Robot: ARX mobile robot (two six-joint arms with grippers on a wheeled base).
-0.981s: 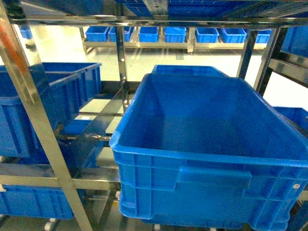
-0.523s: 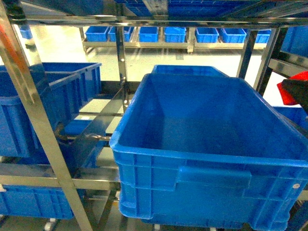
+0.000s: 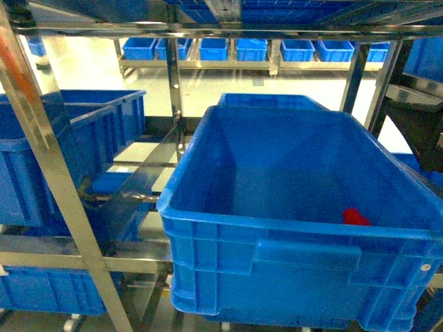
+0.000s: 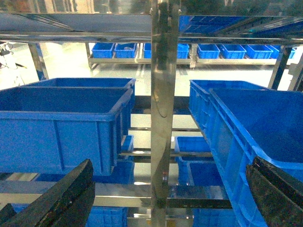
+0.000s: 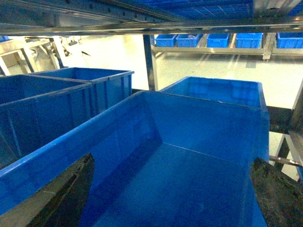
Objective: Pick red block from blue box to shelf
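Note:
The red block [image 3: 355,216] lies on the floor of a big dark blue ribbed crate [image 3: 277,238], near its front right corner. That crate stands on the steel shelf [image 3: 64,207]. My right gripper [image 5: 173,158] is open above the crate's inside, and nothing sits between its fingers. In the head view its dark body [image 3: 423,135] shows at the right edge, over the crate's right wall. My left gripper [image 4: 170,163] is open and empty, facing an upright shelf post [image 4: 163,94]. The blue box is in view.
More dark blue crates stand on the rack at the left [image 3: 76,138] and behind the big crate [image 3: 270,101]. Steel posts and cross rails [image 3: 228,29] frame the bay above and beside it. A row of crates [image 3: 249,50] lines the far wall.
Half a second ago the red block was in my right gripper at the right edge of the head view. It has since been let go and lies in the crate.

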